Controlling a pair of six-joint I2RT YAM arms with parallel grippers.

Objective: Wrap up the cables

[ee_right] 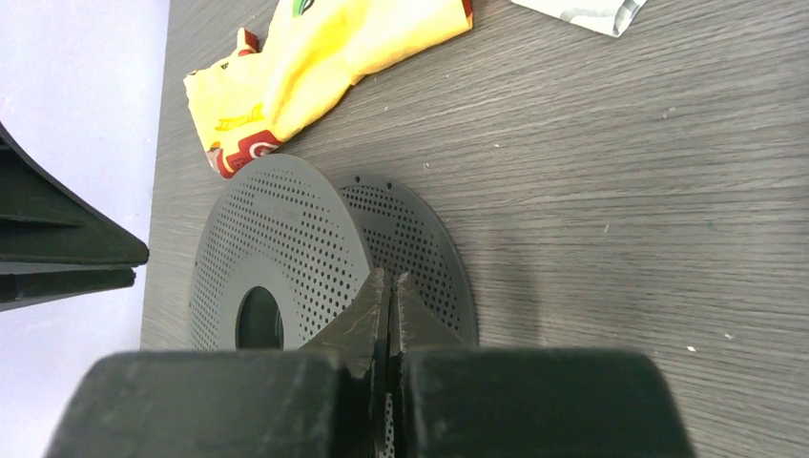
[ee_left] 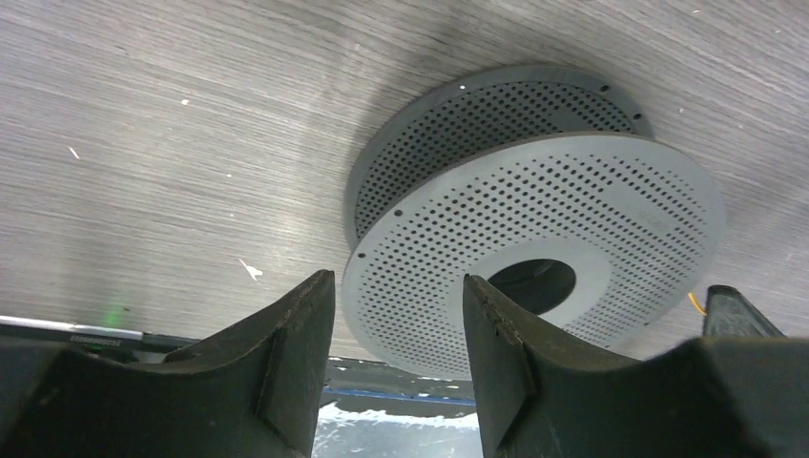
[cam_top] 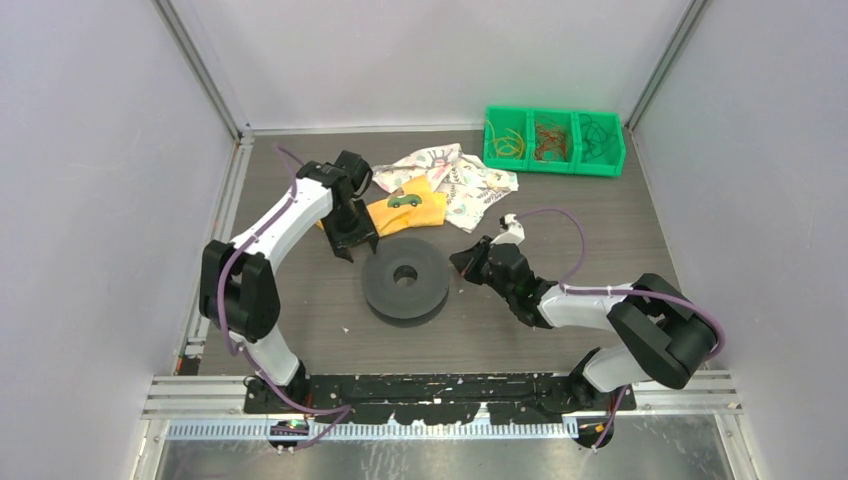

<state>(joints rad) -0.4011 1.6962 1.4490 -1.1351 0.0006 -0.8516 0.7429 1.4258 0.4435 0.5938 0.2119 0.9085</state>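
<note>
The black perforated spool [cam_top: 405, 280] lies flat mid-table; no wire shows on it. It also shows in the left wrist view [ee_left: 534, 239] and the right wrist view [ee_right: 277, 248]. My left gripper [cam_top: 352, 245] is open and empty just beyond the spool's far-left rim [ee_left: 399, 281]. My right gripper [cam_top: 462, 260] is shut at the spool's right rim [ee_right: 392, 277]. A short orange strand [ee_left: 697, 303] shows beside the right fingers; I cannot tell if it is held. The yellow-orange cables [cam_top: 508, 140] lie coiled in the green bin's left compartment.
The green three-compartment bin [cam_top: 555, 162] stands at the back right, with brown and dark coils in its other compartments. A yellow cloth [cam_top: 405, 212] and a white patterned cloth [cam_top: 455, 180] lie behind the spool. The yellow cloth also shows in the right wrist view [ee_right: 315, 67].
</note>
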